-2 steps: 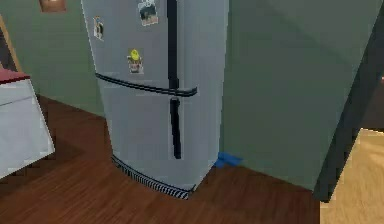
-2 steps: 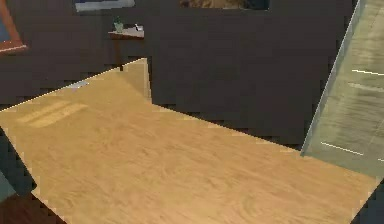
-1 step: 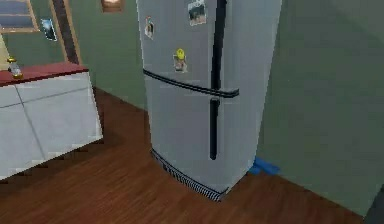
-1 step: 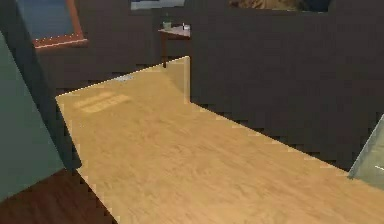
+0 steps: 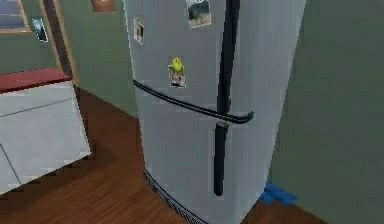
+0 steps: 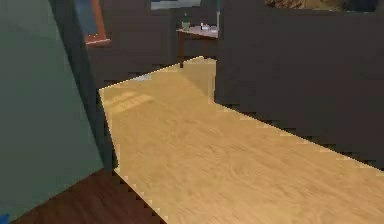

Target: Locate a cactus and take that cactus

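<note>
Grey fridge [image 5: 180,145] stands on dark wood floor [image 5: 100,185]; the tool's state cannot be told.

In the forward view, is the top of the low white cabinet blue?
No, the low white cabinet has a dark red top.

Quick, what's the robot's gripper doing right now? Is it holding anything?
Gripper: cannot be told from these pictures.

Base faces fridge [image 5: 185,130] close up; arm side toward light wooden floor [image 6: 220,140].
</note>
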